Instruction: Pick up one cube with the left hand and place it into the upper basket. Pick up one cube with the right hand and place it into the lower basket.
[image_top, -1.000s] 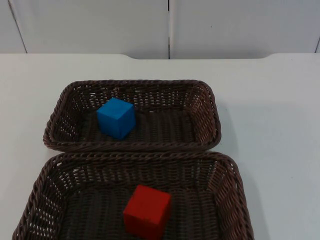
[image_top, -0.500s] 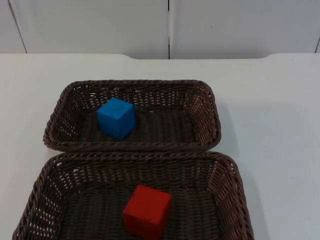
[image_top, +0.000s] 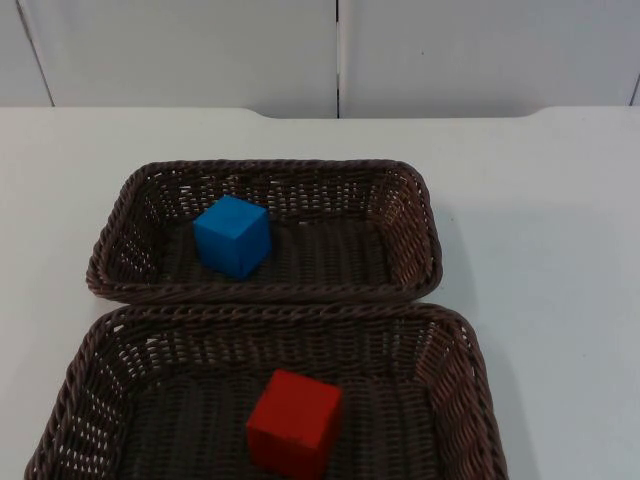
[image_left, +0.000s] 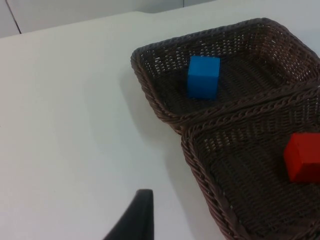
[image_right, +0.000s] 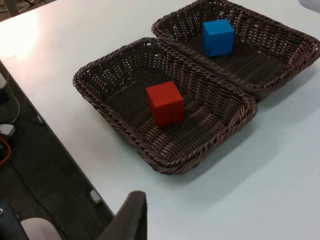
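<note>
Nothing has shifted since a second ago: both cubes and both baskets lie just as they did. From the top view, the blue cube (image_top: 233, 236) sits in the upper basket (image_top: 420, 215), toward its left side, and the red cube (image_top: 295, 423) sits in the lower basket (image_top: 462, 345), roughly mid-floor. The two baskets touch along their long rims on the white table (image_top: 540, 200), which ends at the grey partition wall (image_top: 200, 50). My left gripper (image_left: 134, 220) hangs above bare table just beside the baskets' left ends; I see one dark fingertip and cannot tell how wide my fingers stand, but they hold nothing. My right gripper (image_right: 127, 217) waits above the table's near edge, well apart from the lower basket; again one fingertip, so I cannot tell its opening either.
</note>
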